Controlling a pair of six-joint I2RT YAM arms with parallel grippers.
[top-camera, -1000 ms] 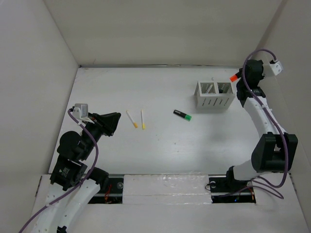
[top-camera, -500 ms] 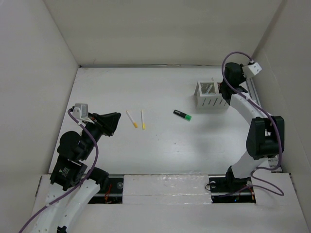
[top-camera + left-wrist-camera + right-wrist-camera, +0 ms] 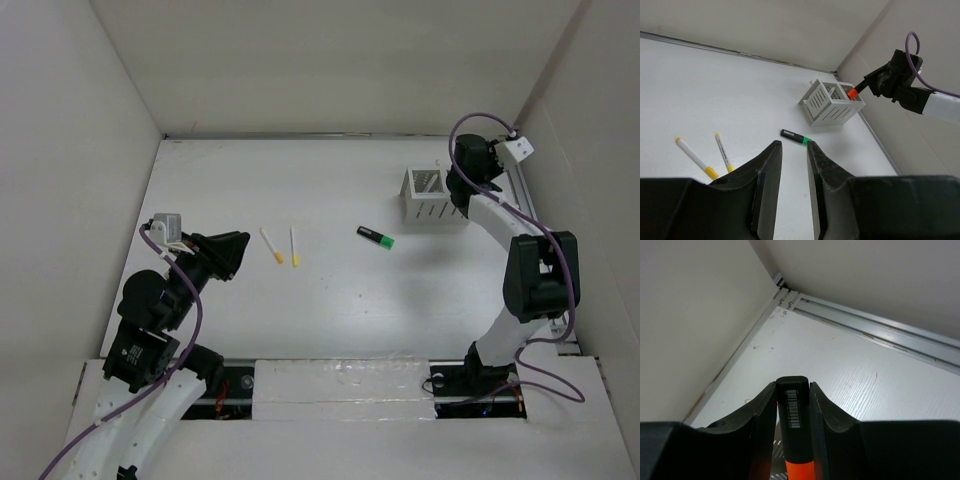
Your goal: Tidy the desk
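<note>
The white desk [image 3: 330, 300] carries a green-capped black marker [image 3: 376, 237] at its middle and two white pens with yellow ends [image 3: 272, 246] [image 3: 295, 246] to the left. My right gripper [image 3: 792, 385] is shut on a black marker with an orange cap [image 3: 792, 412]. It holds that marker [image 3: 855, 92] over the right compartment of the white slotted box [image 3: 428, 198]. My left gripper [image 3: 794, 145] hovers at the desk's left side, open by a narrow gap with nothing between its fingers, pointing toward the green marker [image 3: 796, 136].
White walls close in the desk on the left, back and right. A metal rail [image 3: 522, 195] runs along the right edge just behind the box, and another [image 3: 875, 330] along the back wall. The right arm [image 3: 535, 270] arches over the desk's right side.
My right arm has swung left from the right wall, carrying the orange-capped marker over the slotted box. The left arm has stayed where it was.
</note>
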